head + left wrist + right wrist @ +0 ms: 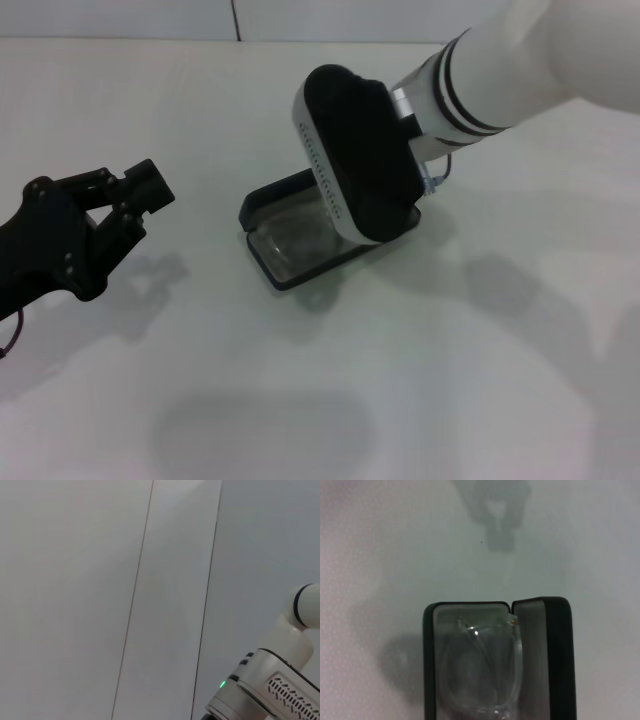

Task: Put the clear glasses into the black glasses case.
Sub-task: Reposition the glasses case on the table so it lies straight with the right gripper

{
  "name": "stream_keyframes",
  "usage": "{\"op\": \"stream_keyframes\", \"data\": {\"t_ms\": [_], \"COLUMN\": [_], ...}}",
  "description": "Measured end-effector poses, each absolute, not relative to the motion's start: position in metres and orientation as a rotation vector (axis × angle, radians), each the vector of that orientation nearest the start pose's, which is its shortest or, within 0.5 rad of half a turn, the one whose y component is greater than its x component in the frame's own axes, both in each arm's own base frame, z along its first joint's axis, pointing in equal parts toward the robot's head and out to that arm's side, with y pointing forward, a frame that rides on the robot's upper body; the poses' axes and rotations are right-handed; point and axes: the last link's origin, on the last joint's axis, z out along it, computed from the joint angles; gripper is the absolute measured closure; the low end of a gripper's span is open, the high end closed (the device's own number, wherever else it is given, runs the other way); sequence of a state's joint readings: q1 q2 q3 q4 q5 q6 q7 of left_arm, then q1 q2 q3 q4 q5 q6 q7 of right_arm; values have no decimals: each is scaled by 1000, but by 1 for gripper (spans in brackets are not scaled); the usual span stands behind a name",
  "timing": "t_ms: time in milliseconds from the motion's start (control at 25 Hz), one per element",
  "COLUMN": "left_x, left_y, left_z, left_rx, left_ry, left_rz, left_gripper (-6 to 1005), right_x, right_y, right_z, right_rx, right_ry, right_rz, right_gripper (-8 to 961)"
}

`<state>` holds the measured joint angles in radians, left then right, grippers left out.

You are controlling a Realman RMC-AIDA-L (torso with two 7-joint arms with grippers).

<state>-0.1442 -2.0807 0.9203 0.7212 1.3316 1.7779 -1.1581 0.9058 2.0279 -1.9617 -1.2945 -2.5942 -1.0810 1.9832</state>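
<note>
Lying inside the one black glasses case (495, 655) is one pair of clear glasses (480, 675), made of fully transparent plastic with curved lenses and thin clear arms, so it is hard to see against the grey lining. The case is a hard rectangular box with rounded corners, and it stands open on the white table (480, 380), near the middle in the head view. Its lid (547, 650) is raised beside the tray, and its inner side is the same pale grey.

Above the far right part of the case hangs the right gripper (360, 155), a black rounded body with a white perforated edge, on a thick white arm with two black rings. It covers part of the case in the head view. Its fingers are not visible, so I cannot tell if they are apart or together.

The left gripper (130, 200) is matte black and angular, and it is well apart from the case, over the left side of the table. Its two fingers (150, 185) are nearly closed and hold nothing.

The table surface is smooth and plain, with soft grey shadows.
</note>
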Motion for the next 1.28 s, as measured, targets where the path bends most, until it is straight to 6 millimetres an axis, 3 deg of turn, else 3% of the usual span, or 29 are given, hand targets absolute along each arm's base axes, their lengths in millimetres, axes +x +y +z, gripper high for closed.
{"op": "stream_keyframes", "data": {"t_ms": [520, 1280], "left_x": [-280, -281], "left_y": [240, 238], "left_z": [39, 37], "left_rx": [-2359, -2361], "left_ry": [-421, -437], "left_rz": [-1256, -1259], "left_gripper": [861, 862], "right_x": [52, 62], "right_y": [377, 376], "right_z": [-80, -78], "right_rx": [-2629, -2626], "right_ry": [-639, -533], "right_rz": [-635, -705], "right_gripper": [748, 741]}}
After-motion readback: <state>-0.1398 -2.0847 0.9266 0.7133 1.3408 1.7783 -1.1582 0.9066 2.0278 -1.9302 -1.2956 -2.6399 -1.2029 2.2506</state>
